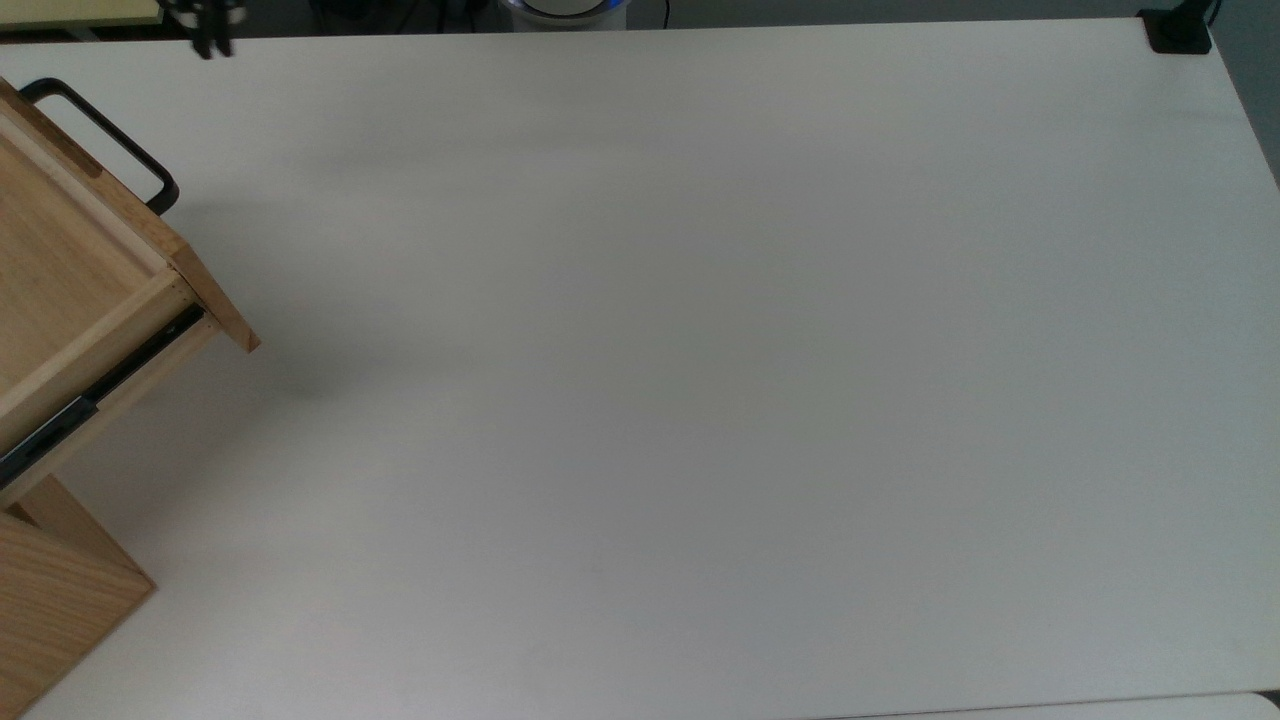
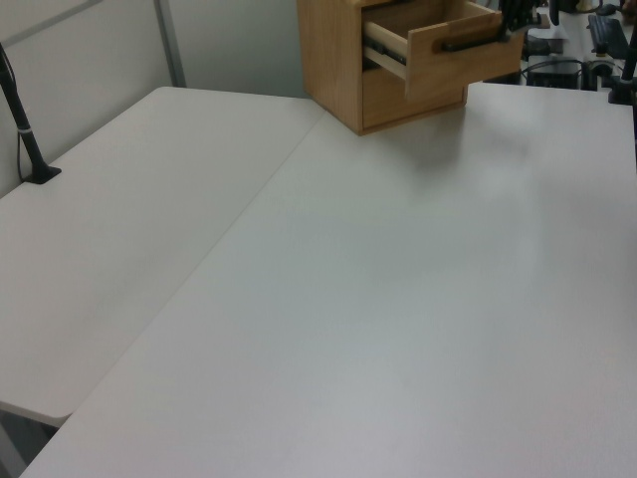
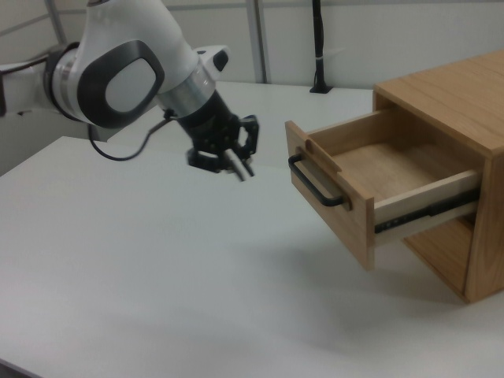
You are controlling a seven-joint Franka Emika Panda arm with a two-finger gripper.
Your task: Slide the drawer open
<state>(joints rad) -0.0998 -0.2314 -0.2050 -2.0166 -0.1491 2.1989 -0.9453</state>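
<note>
The drawer (image 3: 370, 185) stands pulled well out of the wooden cabinet (image 3: 465, 110), its open box bare inside and its black slide rail (image 3: 425, 211) exposed along the side. In the right view the cabinet sits at the right of the white table (image 3: 157, 268), with the drawer front facing the right view's left and the black bar handle (image 3: 316, 187) across its front panel. The gripper (image 3: 236, 167) hangs above the table to the right view's left of the handle, apart from it and touching nothing; its fingers point downward and sit close together with only a narrow gap, holding nothing. In the top view the drawer (image 1: 90, 260) juts from the top view's left edge, its handle (image 1: 105, 140) toward the far left corner, and the gripper (image 1: 212, 40) is at the far edge just beyond it. In the left view the drawer (image 2: 448, 45) sticks out of the cabinet (image 2: 338, 55) at the far end of the table.
</note>
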